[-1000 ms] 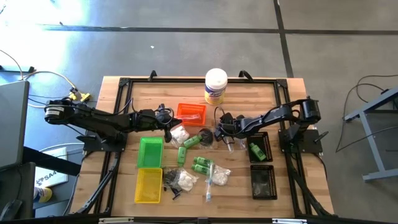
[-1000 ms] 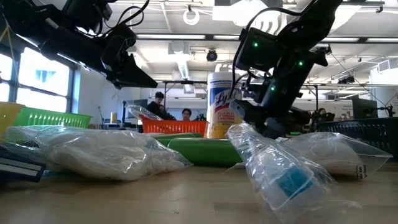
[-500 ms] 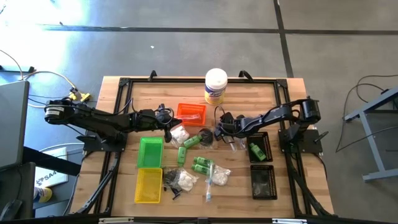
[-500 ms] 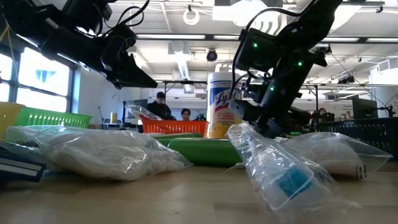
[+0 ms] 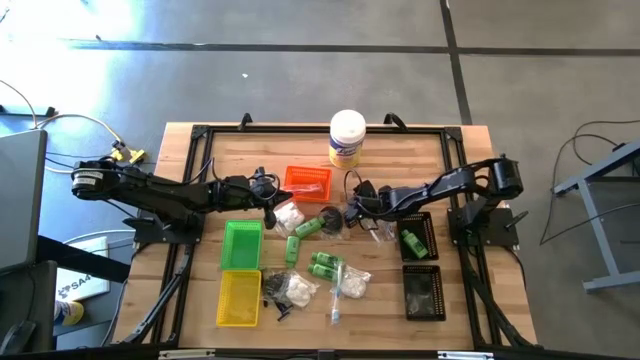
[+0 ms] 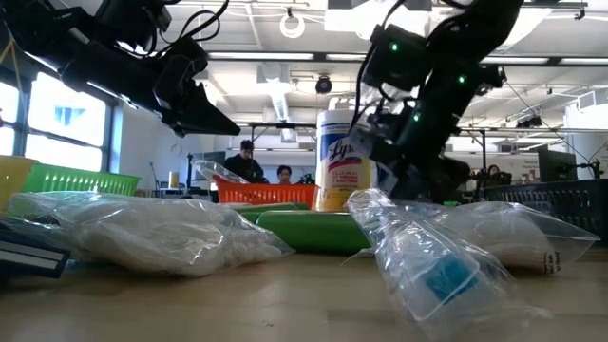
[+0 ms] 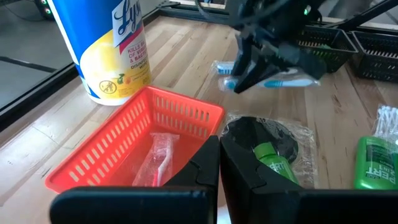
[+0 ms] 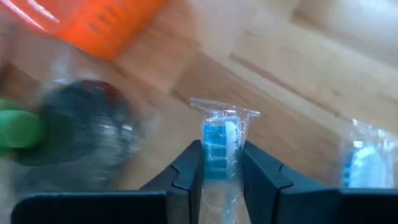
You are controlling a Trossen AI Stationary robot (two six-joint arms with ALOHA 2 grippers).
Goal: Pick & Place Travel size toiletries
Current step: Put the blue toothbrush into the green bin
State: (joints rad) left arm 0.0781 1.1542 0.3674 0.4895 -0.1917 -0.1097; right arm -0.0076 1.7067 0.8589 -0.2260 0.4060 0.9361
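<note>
A: From above, how crowded is it?
B: The toiletries (image 5: 318,262) lie bunched mid-table between the green tray (image 5: 242,244), yellow tray (image 5: 239,297) and the black trays (image 5: 420,262). The orange tray (image 5: 307,181) sits just in front of the white canister (image 5: 347,138). Bare wooden table (image 5: 190,160) runs along the far edge and corners. The left gripper (image 5: 270,200) hovers beside the orange tray; the right gripper (image 5: 352,211) is over the middle.

A: At table height?
B: Clear bags fill the foreground; beyond the table is an open workshop with two people (image 6: 245,161) far back.

A: Left wrist?
B: Its fingers are pressed together, holding nothing, at the orange tray's rim, where one wrapped stick (image 7: 157,158) lies inside. A green bottle (image 7: 273,161) is just beside.

A: Right wrist?
B: The fingers are pinched narrow on a clear-wrapped blue-white toothbrush (image 8: 219,144), above the wood.
</note>
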